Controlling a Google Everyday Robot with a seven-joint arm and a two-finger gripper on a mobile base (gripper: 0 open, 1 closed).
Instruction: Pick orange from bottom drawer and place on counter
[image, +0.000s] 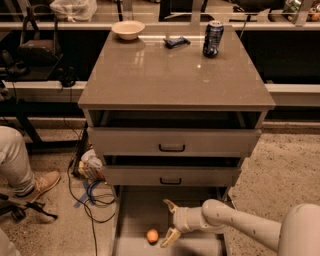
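Observation:
The orange (152, 236) lies in the bottom drawer (131, 216), which is pulled out near the floor, toward its front left. My gripper (168, 223) is low over the drawer, just right of the orange, with its two fingers spread apart, one up (170, 205) and one down (170, 237). It holds nothing. The arm reaches in from the lower right. The counter (170, 75) is the glossy top of the cabinet above.
On the counter stand a cream bowl (128, 29), a small dark object (177, 42) and a soda can (213, 38). The two upper drawers (172, 141) stand slightly open. A person's leg and shoe (30, 180) and cables (90, 192) are at the left.

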